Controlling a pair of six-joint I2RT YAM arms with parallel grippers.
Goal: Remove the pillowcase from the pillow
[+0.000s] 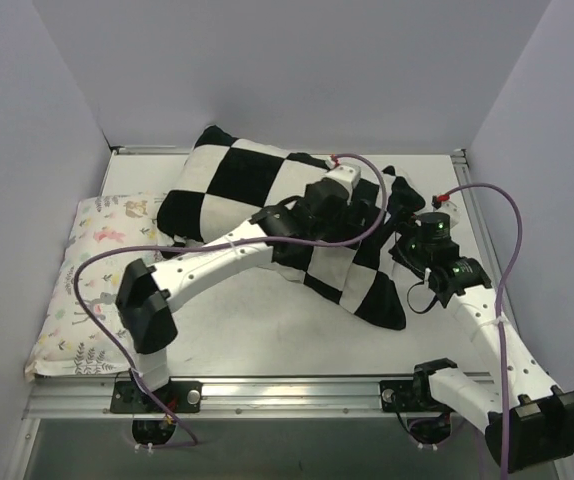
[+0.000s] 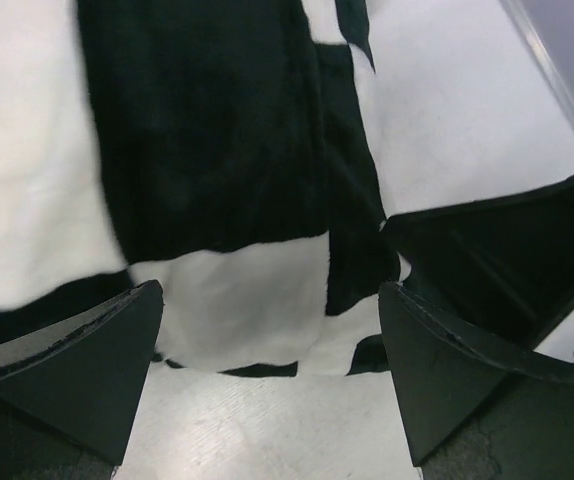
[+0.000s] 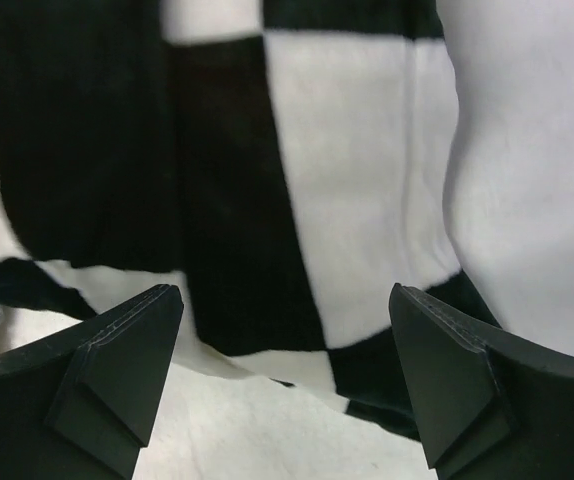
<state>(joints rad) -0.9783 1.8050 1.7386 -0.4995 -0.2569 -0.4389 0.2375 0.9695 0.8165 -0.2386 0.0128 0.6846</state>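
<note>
Both tools are moving: the left gripper [image 2: 270,300] has its jaws wide apart and nothing between them, and the right gripper [image 3: 285,295] likewise, each hanging just above the pillowcase [image 1: 242,185]. The pillowcase lies across the table [image 1: 267,330], plump at the far left and flat and limp toward the near right. You see no bare pillow anywhere, so judge it as inside that plump end and the removal as barely started. Risks from here: if you close too deep you may pinch filling along with cloth, and the whole bundle will drag instead of the cover sliding off. If you catch only the limp tail, it may slip out. The grippers sit close together, so a careless approach could knock them into each other. The top view gives you the whole lie of the cloth and the printed pillow [image 1: 87,270] at the left edge, but the arms hide the jaws there. The wrist views show the open gaps and the fabric edge against the table. The left one also shows a dark angular part [image 2: 497,260], probably the other arm, though you cannot be sure.
</note>
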